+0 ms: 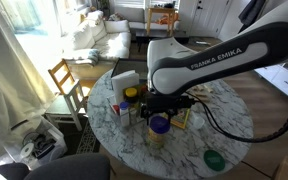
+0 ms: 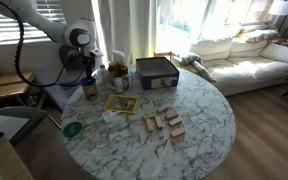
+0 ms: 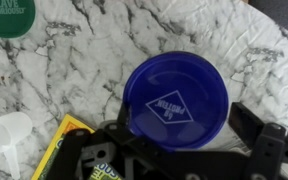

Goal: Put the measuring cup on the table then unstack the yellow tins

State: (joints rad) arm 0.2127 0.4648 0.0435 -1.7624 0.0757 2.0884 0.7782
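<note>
Marble table (image 3: pixel 84 60): blue-lidded tub (image 3: pixel 174 97) upright, axis vertical, under wide-spread gripper (image 1: pixel 164 108).

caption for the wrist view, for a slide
Open gripper hovers over the blue-lidded tub, with the marble table and a green disc beyond.

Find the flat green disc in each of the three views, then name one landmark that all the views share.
In an exterior view: green disc at lower right, by the table's edge.
In an exterior view: disc at lower left, by the table's edge.
Wrist view: disc in the top left corner, cut off by the frame.
Shared landmark: marble table.
</note>
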